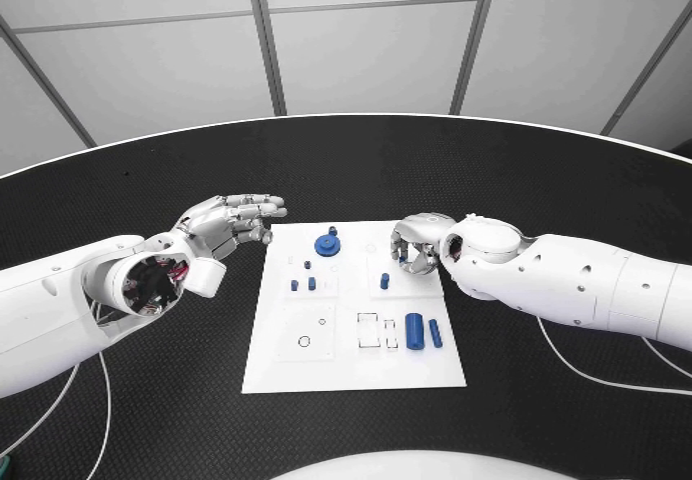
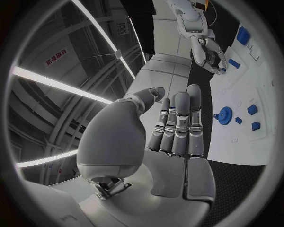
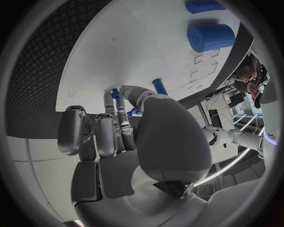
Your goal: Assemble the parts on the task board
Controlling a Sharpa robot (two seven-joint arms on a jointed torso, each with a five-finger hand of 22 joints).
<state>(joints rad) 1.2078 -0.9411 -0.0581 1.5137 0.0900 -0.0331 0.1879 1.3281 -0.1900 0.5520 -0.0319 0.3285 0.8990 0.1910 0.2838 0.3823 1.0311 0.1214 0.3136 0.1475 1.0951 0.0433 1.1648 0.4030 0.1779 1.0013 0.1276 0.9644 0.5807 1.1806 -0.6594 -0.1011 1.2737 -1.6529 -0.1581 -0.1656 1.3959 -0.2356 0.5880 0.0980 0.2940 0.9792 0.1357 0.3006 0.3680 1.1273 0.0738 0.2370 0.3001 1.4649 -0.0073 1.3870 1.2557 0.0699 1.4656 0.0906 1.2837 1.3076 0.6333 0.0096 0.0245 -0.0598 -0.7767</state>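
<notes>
From the head view we see a black, finely textured counter [image 1: 346,170] with a flat white rectangular task board [image 1: 353,310] at its middle; the left hand [image 1: 231,222] hovers just off the board's far left corner, palm turned sideways, its silver fingers stretched out side by side and holding nothing; the right hand [image 1: 418,250] bends down over the board's right edge, fingers curled toward the surface near a small blue peg [image 1: 385,281], and we cannot tell from here whether it touches one. On the board a round blue knob [image 1: 327,245] stands near the far edge; two small blue pegs [image 1: 303,285] stand left of centre; a thick blue cylinder [image 1: 414,327] lies beside a thinner blue rod [image 1: 434,333] near the right edge; rectangular and oval outlines mark open slots.

In the left wrist view the left hand [image 2: 177,127] shows a smooth grey palm and straight, jointed metallic fingers lying close together around nothing; the board [image 2: 248,137] lies beyond it with the blue knob [image 2: 225,114]; the right hand [image 2: 210,52] shows farther off.

In the right wrist view the right hand [image 3: 118,137] has its fingers drawn in together; their tips meet at a small blue peg [image 3: 116,93] on the white board [image 3: 142,52], apparently pinching it; a second peg [image 3: 159,86] leans nearby; the smooth cylinder [image 3: 211,37] and rod [image 3: 204,5] lie farther off.
</notes>
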